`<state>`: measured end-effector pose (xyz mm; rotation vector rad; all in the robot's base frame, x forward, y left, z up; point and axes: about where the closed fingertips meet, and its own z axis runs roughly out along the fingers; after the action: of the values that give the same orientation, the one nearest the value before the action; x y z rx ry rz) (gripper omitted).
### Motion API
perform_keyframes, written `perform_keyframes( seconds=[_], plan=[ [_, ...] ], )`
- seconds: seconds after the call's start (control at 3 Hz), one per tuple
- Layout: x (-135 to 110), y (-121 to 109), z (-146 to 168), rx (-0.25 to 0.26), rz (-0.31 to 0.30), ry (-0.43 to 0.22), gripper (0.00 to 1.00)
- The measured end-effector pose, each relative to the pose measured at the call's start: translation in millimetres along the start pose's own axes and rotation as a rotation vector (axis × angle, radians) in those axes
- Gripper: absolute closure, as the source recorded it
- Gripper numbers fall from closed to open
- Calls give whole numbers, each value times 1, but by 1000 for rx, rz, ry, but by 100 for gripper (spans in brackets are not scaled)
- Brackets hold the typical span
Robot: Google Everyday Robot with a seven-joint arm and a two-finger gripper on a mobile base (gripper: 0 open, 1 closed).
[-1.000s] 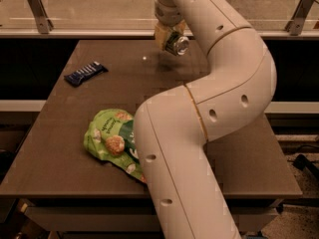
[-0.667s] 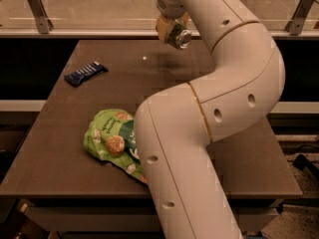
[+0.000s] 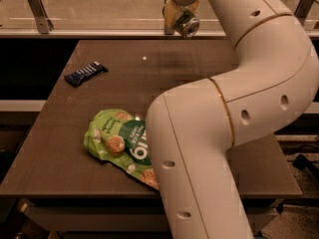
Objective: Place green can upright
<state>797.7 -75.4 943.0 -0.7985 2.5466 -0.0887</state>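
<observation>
Table (image 3: pixel 199 68): brown, smooth, slight sheen
Green can (image 3: pixel 189 25): shiny metal, silver end
Gripper (image 3: pixel 180 18): above the Table's far edge, clasping the Green can; matt yellowish
Arm (image 3: pixel 239 113): smooth white plastic
Snack pouch (image 3: pixel 117 138): glossy green film

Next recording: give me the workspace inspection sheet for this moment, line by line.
Surface: brown table, flat top.
Job's things: green can held off the table, silver end toward the camera, not upright.
Clutter: green snack pouch near the front edge, partly behind the arm; blue snack bar at left.
Grippers: claw above the table's far edge, shut on the green can.
Cables: nothing seen.
Surroundings: railed ledge behind the table.
</observation>
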Motion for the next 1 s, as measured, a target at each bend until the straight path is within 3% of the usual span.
perform_keyframes(
  seconds=[0.67,1.0],
  plan=[
    [-7,-12,-4,-64,17,-177,100],
    [0,-9,-4,-84,18,-233,100]
  ],
)
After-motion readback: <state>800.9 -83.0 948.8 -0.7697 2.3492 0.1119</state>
